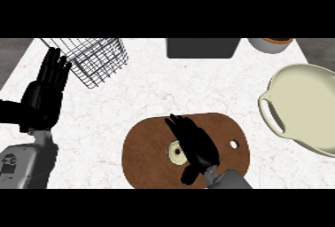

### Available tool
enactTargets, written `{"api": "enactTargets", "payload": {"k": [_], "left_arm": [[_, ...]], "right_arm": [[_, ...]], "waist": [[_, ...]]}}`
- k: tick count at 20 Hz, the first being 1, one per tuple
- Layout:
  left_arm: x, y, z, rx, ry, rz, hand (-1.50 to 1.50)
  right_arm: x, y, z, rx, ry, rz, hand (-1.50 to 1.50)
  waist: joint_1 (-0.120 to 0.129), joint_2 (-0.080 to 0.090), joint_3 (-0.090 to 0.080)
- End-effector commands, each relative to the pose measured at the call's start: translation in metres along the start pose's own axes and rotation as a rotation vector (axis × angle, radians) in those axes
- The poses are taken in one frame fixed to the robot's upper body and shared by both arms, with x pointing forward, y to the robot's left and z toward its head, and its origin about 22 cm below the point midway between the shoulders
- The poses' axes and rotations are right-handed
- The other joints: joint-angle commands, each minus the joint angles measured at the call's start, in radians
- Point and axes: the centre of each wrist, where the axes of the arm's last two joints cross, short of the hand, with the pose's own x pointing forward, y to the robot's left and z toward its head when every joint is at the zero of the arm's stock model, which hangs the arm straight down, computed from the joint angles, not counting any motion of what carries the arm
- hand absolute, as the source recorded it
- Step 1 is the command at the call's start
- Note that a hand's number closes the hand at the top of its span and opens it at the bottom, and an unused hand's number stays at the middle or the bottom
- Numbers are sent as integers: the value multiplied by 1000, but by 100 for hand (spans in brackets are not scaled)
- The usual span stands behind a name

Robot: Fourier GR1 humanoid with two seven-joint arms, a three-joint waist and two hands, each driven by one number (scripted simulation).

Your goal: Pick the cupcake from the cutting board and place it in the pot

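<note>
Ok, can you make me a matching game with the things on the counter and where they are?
Things:
1. cupcake
2. pot
3. wire basket
4. left hand

Places:
A. at the right edge of the counter
B. open with fingers up, at the left edge
C. on the brown cutting board, beside the right hand
D. at the back of the counter, towards the left

Pairs: 1-C, 2-A, 3-D, 4-B
</note>
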Motion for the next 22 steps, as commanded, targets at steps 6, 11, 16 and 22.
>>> {"api": "enactTargets", "payload": {"k": [6,11,16,22], "left_arm": [[-2,6,-5,0,-26,-5,0],[5,-7,-4,1,11,10,0],[-12,3,5,8,-5,-13,0],[-4,2,-2,23,-13,-10,0]], "right_arm": [[4,36,-19,32,-179,88,150],[23,34,-24,4,-211,89,150],[32,36,-28,-47,-174,107,150],[30,10,8,-226,-108,181,150]], "waist": [[8,4,1],[5,1,1],[8,2,0],[-12,-2,0]]}}
